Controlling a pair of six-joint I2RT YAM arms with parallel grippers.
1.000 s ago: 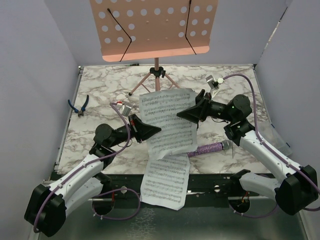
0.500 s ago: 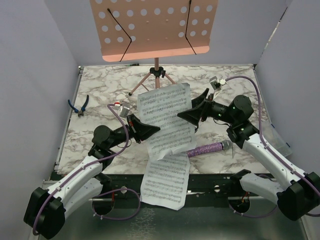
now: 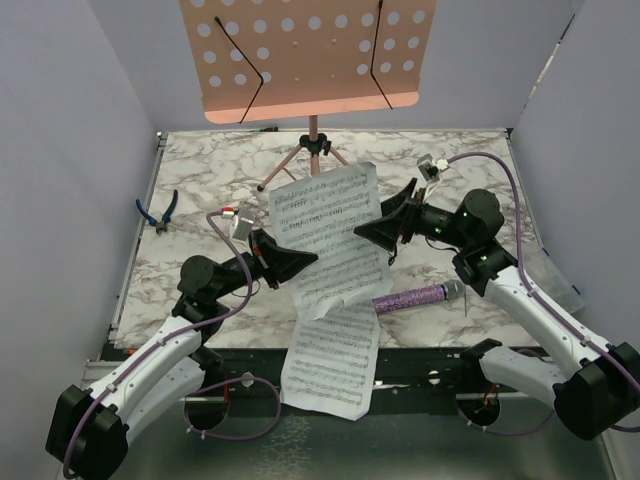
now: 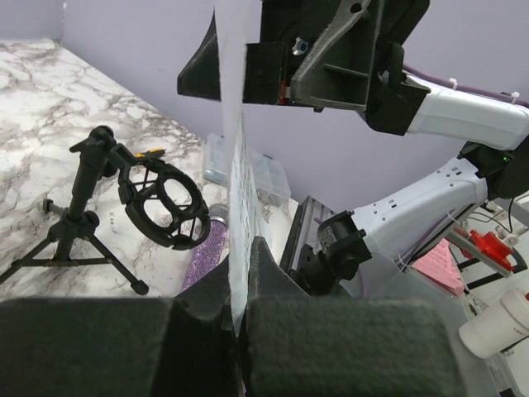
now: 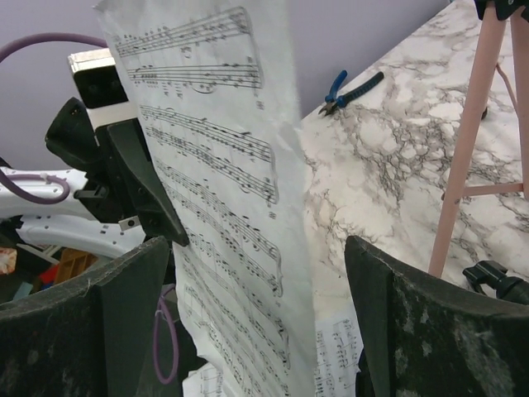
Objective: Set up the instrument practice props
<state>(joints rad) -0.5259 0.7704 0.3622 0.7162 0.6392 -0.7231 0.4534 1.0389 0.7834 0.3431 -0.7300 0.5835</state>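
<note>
Two claws: left claw [image 4: 241, 273] pinches sheet-music page [image 3: 335, 235]; right claw [image 5: 256, 265] gapes wide; shock-mount [image 4: 131, 192] shows from left wrist, not overhead.

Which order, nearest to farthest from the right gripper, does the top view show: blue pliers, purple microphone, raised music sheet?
1. raised music sheet, right at the right gripper.
2. purple microphone, lying lower right of it.
3. blue pliers, far left.

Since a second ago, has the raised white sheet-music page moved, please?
Yes: the white sheet-music page, pinched by the left gripper, has shifted up the view, toward the pink perforated music stand.
</note>
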